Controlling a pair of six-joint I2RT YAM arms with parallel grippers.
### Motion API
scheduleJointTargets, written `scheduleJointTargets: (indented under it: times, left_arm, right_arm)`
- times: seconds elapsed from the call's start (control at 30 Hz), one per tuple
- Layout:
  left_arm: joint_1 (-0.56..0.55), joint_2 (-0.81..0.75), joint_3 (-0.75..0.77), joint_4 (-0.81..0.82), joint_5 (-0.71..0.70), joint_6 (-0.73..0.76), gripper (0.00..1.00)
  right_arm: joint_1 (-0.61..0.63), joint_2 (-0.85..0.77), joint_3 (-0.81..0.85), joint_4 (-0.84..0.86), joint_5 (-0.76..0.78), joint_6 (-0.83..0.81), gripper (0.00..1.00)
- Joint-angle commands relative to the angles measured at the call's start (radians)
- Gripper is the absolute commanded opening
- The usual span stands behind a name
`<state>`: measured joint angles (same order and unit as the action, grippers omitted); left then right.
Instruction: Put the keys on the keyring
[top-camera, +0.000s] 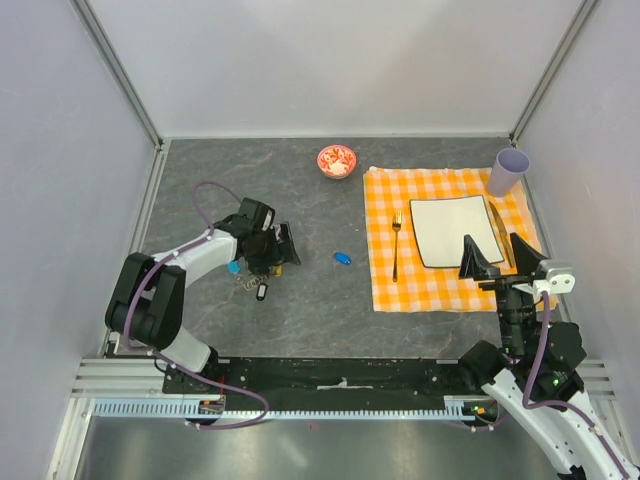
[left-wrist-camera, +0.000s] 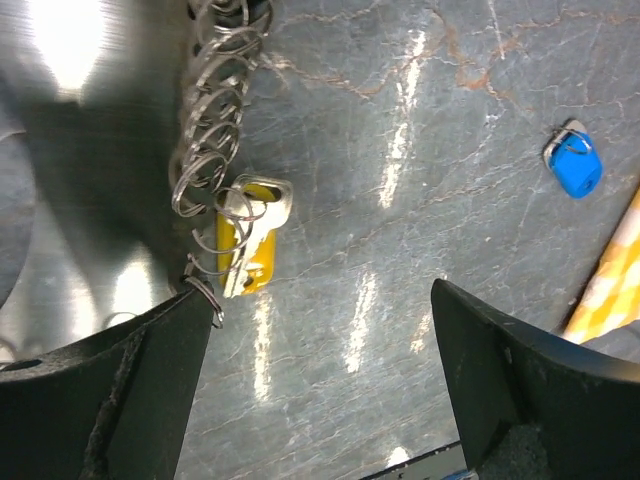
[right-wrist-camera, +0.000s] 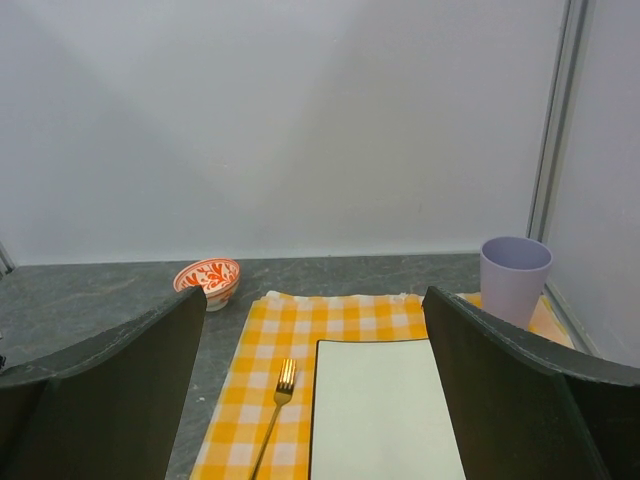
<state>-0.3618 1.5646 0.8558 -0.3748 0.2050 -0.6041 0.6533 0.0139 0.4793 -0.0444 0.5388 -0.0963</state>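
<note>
A bunch of keys (top-camera: 256, 282) lies on the grey table by my left gripper (top-camera: 278, 250); a black-headed key (top-camera: 263, 290) shows at its near end. A light-blue piece of the keyring (top-camera: 233, 267) shows beside the left arm. In the left wrist view, a string of small metal rings (left-wrist-camera: 205, 130) leads to a yellow-headed key (left-wrist-camera: 250, 235). A wire ring touches my left fingertip (left-wrist-camera: 190, 310). The left gripper (left-wrist-camera: 320, 400) is open and empty low over the keys. A blue-headed key (top-camera: 342, 258) lies alone to the right, also in the left wrist view (left-wrist-camera: 573, 165). My right gripper (top-camera: 495, 262) is open and empty, held above the placemat (right-wrist-camera: 315, 400).
An orange checked placemat (top-camera: 385, 290) holds a white square plate (top-camera: 450, 232), a gold fork (top-camera: 397, 245) and a knife. A lilac cup (top-camera: 510, 170) stands at its far right corner. A red-and-white bowl (top-camera: 336, 160) stands at the back.
</note>
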Motion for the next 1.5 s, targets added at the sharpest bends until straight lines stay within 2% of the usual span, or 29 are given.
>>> scheduleJointTargets:
  times: [0.0,0.23,0.3,0.4,0.57,0.67,0.7,0.8,1.03,1.13,1.3,1.47]
  left_arm:
    - [-0.005,-0.058,0.077,-0.111,-0.120,0.041,0.95]
    - [-0.005,-0.064,0.189,-0.256,-0.343,0.201,0.88]
    - [-0.005,-0.064,0.193,-0.262,-0.343,0.243,0.82]
    - [-0.006,-0.055,0.210,-0.283,-0.319,0.358,0.80]
    - [-0.005,0.001,0.238,-0.352,-0.372,0.501,0.74]
    - [-0.006,0.037,0.233,-0.372,-0.356,0.491,0.65]
    - [-0.008,0.047,0.230,-0.375,-0.331,0.489,0.54]
    - [-0.017,0.069,0.220,-0.375,-0.283,0.465,0.52]
    - [-0.029,0.087,0.241,-0.349,-0.299,0.517,0.50]
    - [-0.057,0.115,0.232,-0.358,-0.352,0.538,0.50]
    - [-0.104,0.124,0.223,-0.385,-0.406,0.455,0.49]
    - [-0.111,0.036,0.207,-0.349,-0.415,0.311,0.48]
  right_arm:
    - [0.008,-0.009,0.008,0.005,0.016,-0.016,0.98]
    - [0.008,-0.009,0.007,0.005,0.018,-0.017,0.98]
    - [0.008,-0.009,0.007,0.006,0.020,-0.020,0.98]
    - [0.008,-0.009,0.007,0.005,0.020,-0.019,0.98]
    - [0.008,-0.008,0.008,0.005,0.018,-0.016,0.98]
    - [0.009,-0.009,0.008,0.003,0.020,-0.017,0.98]
    - [0.008,-0.009,0.008,0.002,0.020,-0.017,0.98]
    - [0.006,-0.009,0.008,0.003,0.018,-0.016,0.98]
    - [0.009,-0.009,0.010,0.003,0.018,-0.014,0.98]
    - [0.008,-0.009,0.010,0.001,0.020,-0.016,0.98]
    - [0.009,-0.009,0.007,0.003,0.020,-0.016,0.98]
    - [0.011,-0.009,0.007,0.003,0.020,-0.016,0.98]
